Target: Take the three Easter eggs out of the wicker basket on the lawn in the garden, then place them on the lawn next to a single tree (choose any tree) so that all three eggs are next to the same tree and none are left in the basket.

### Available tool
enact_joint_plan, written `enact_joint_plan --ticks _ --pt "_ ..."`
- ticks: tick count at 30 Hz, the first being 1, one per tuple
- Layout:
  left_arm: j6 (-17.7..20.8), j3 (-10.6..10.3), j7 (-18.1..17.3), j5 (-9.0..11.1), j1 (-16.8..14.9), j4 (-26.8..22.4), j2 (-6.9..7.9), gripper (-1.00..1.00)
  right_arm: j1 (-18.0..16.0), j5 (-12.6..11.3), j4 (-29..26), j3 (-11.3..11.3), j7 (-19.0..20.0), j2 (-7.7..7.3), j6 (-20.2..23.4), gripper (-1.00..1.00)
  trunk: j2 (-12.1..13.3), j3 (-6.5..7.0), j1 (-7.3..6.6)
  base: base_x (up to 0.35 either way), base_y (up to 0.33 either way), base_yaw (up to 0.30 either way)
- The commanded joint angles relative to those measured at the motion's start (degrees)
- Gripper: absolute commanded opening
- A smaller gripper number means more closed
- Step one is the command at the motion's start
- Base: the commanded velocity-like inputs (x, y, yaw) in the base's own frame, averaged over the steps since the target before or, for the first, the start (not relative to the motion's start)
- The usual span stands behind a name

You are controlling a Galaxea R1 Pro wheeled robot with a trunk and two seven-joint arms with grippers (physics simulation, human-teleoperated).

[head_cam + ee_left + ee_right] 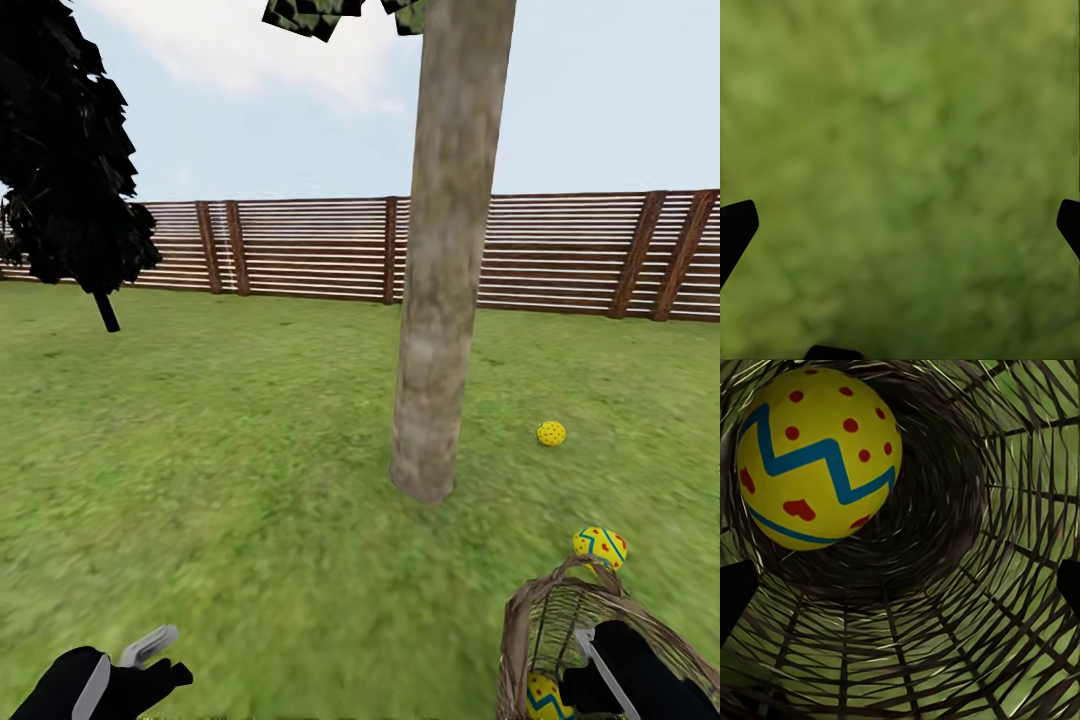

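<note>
Right gripper (590, 668), jaws spread and holding nothing, is inside the wicker basket (540, 620), aimed at the one Easter egg (817, 457) left in it. A second egg (600, 546) lies just beyond the rim; a third (551, 433) rests on the lawn (250, 450) near the tree (440, 300). Next move, as judged: close on the smooth, rounded shell, which may roll against the open weave. Left gripper (150, 662) hangs open over grass.

Tree trunk (447, 250) upright mid-lawn (230, 450), fence (320, 245) behind, black tree (65, 150) far left, one egg (551, 433) on grass right of trunk, wicker basket (545, 625) near right, second egg (600, 546) at basket's far rim, third egg (817, 457) inside basket, right gripper (600, 680) reaching in, left gripper (140, 670) near left over grass.
</note>
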Motion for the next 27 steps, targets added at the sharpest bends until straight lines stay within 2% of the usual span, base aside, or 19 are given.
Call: enact_joint_plan --ticks 1,10,19,24,27 --pt "0.38 0.23 -0.07 0.18 -0.03 -0.05 -0.02 1.0 -0.02 0.24 -0.08 0.16 0.31 -0.05 0.25 1.0 -0.04 -0.29 0.01 0.0 0.0 0.0" --pt "0.4 0.23 -0.26 0.26 -0.03 -0.11 -0.03 1.0 -0.01 0.24 -0.03 0.2 0.31 -0.03 0.25 1.0 -0.06 -0.51 0.04 0.002 0.001 0.0" --pt "0.38 0.23 -0.18 0.27 -0.03 -0.06 -0.08 1.0 -0.02 0.24 -0.04 0.17 0.31 0.04 0.33 1.0 -0.06 -0.51 0.04 0.206 0.13 0.0" --pt "0.38 0.23 -0.14 0.25 -0.03 -0.06 -0.35 1.0 -0.03 0.24 -0.04 0.16 0.31 0.04 0.33 1.0 -0.06 -0.51 0.04 0.044 0.016 -0.011" --pt "0.38 0.23 -0.16 0.19 -0.03 -0.05 -0.53 1.0 -0.02 0.24 -0.04 0.16 0.31 0.04 0.33 1.0 -0.06 -0.51 0.04 0.003 0.001 -0.197"
